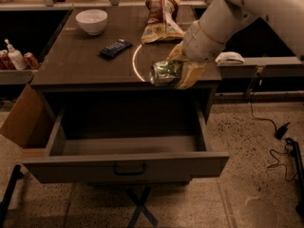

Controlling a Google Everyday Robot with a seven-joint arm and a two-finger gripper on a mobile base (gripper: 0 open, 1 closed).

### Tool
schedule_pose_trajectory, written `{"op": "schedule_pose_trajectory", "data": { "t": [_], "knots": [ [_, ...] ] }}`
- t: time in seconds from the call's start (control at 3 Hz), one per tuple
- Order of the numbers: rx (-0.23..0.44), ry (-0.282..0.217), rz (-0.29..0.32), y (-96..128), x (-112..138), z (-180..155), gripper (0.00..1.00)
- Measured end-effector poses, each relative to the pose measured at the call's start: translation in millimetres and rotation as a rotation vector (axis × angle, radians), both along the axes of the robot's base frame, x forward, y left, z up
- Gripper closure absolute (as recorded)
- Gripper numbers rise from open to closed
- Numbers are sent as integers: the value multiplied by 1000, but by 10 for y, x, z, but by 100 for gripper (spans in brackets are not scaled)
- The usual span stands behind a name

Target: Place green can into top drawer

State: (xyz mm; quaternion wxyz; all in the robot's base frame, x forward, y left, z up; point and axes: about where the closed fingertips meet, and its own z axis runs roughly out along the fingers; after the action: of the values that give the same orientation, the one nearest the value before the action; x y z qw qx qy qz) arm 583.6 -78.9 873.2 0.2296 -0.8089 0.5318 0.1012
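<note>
Green label with pale marks and a silver end on the green can (165, 73), clasped in the yellowish-tan gripper (179, 72) over the front edge of the tabletop (80, 70), toward its right corner. Dark brown on the tabletop; grey-brown on the top drawer (71, 167), dark on its handle. White bowl (91, 21) near the back left corner, dark blue snack bar, brown-and-tan snack bag (161, 19) by the back edge.
</note>
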Motion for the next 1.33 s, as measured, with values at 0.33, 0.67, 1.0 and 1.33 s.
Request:
{"op": "schedule_pose_trajectory", "data": {
  "t": [0.33, 0.67, 1.0, 1.33],
  "knots": [
    [10, 62, 0, 88, -74, -295, 100],
    [-19, 140, 5, 174, -172, -750, 100],
    [-41, 189, 34, 229, -260, -1008, 100],
    [-42, 192, 35, 231, -266, -1024, 100]
  ]
}}
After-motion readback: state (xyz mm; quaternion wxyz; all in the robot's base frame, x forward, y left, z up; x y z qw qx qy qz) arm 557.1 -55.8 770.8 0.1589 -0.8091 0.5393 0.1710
